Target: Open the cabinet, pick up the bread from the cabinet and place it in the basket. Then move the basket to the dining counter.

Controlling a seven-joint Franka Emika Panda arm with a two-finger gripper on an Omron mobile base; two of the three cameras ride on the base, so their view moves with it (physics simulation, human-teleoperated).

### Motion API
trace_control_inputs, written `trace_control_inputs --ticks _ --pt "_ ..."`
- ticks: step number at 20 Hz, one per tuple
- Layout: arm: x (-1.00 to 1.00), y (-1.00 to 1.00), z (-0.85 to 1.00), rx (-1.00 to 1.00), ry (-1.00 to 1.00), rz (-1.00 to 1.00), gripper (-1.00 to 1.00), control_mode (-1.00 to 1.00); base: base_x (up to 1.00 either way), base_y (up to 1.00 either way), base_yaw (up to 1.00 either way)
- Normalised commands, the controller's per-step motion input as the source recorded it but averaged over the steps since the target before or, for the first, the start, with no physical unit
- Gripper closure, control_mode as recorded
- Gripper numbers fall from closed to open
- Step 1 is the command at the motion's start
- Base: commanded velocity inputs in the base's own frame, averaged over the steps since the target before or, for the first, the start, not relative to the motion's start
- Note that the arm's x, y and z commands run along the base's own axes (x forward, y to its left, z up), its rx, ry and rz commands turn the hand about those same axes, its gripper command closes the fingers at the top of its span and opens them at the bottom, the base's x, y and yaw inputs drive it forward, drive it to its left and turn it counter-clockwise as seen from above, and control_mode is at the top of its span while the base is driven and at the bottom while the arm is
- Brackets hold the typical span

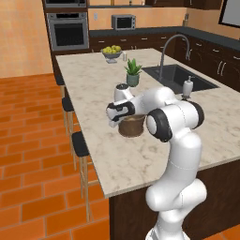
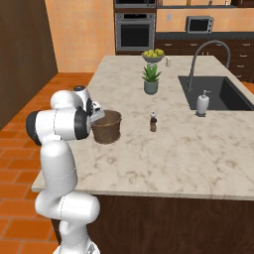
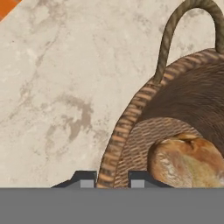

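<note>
The bread (image 3: 188, 159) lies inside the woven basket (image 2: 106, 127), which rests on the dining counter (image 2: 198, 149) near its left edge as the right base view shows it. The gripper (image 3: 113, 179) is clamped on the basket's rim, one fingertip (image 3: 85, 179) outside the wall, the other inside. Beyond stand a small bottle (image 2: 153, 122), a potted plant (image 2: 151, 78) and a soap dispenser (image 2: 202, 103) beside the sink (image 2: 218, 94).

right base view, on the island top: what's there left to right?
basket → small bottle → soap dispenser. The potted plant and fruit bowl sit farther back, overlapping the bottle's column, so they are left out.
</note>
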Motion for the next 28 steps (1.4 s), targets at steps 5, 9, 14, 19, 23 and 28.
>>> trace_control_inputs --ticks 5,9,14,19,23,28 --pt "0.0 -0.29 -0.26 0.0 0.0 0.0 -1.0 -1.0 0.0 0.0 0.0" --pt "-0.04 -0.34 0.0 0.0 -0.03 0.0 -1.0 -1.0 0.0 0.0 0.0" --pt "-0.09 -0.12 0.52 0.03 -0.06 0.0 -1.0 -1.0 0.0 0.0 0.0" --pt "-0.74 -0.02 0.89 0.04 -0.06 0.0 -1.0 -1.0 0.0 0.0 0.0" --pt "-0.99 -0.19 0.56 0.04 -0.03 -0.04 -1.0 -1.0 0.0 0.0 0.0" --pt "-1.0 -0.44 0.33 0.05 -0.03 -0.1 -1.0 -1.0 0.0 0.0 0.0"
